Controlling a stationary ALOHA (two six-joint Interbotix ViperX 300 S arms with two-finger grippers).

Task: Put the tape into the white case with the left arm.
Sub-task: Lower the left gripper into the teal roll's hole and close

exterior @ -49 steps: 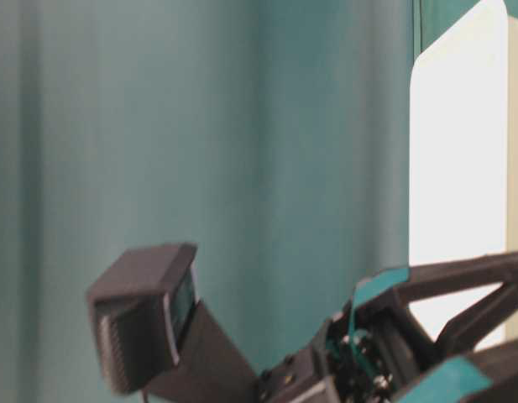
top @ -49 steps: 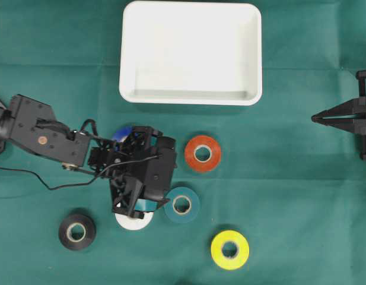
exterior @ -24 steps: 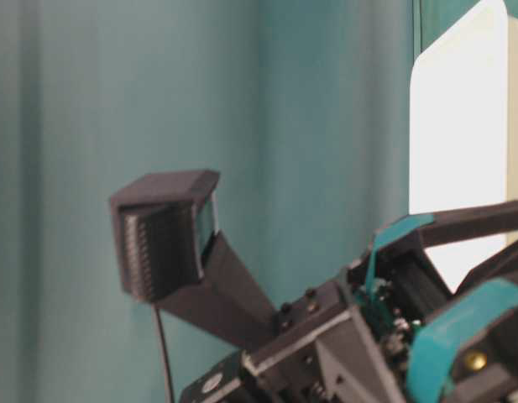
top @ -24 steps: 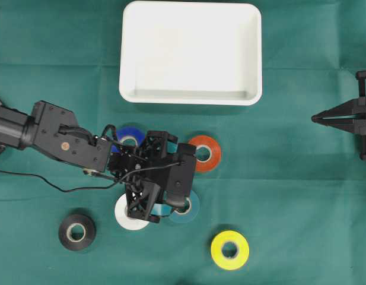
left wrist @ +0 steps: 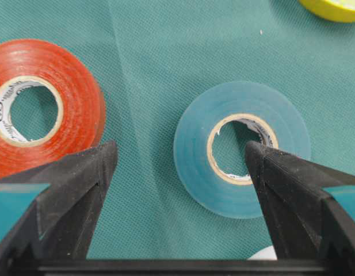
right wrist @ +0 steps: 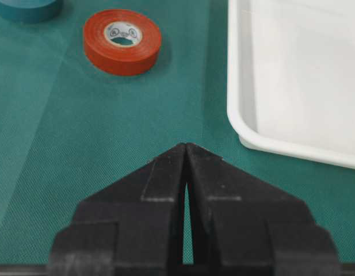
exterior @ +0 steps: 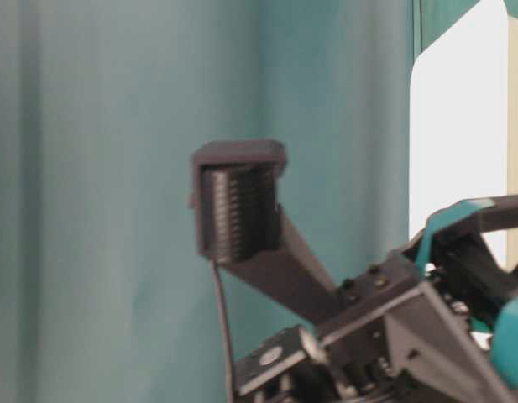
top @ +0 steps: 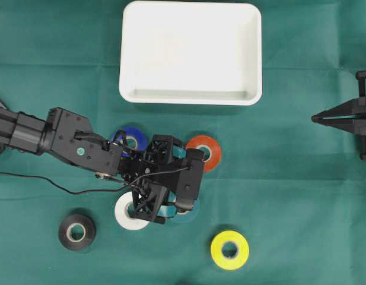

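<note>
Teal tape (left wrist: 241, 149) being approached, left gripper (left wrist: 180, 155) spread wide above it; likely needing lowering astride, then pinching.

White case (top: 190, 53) at top centre on green cloth (top: 301, 196). Left arm (top: 58, 133) reaching in from left edge; left gripper (top: 181, 209) over teal tape roll (top: 193, 212), largely covering it. Orange roll (top: 205, 152), blue roll (top: 130, 138) and white roll (top: 128, 214) just beside the gripper. Black roll (top: 76, 231) and yellow roll (top: 229, 250) apart, below. Right gripper (top: 316, 118) at right edge, fingers together.
</note>
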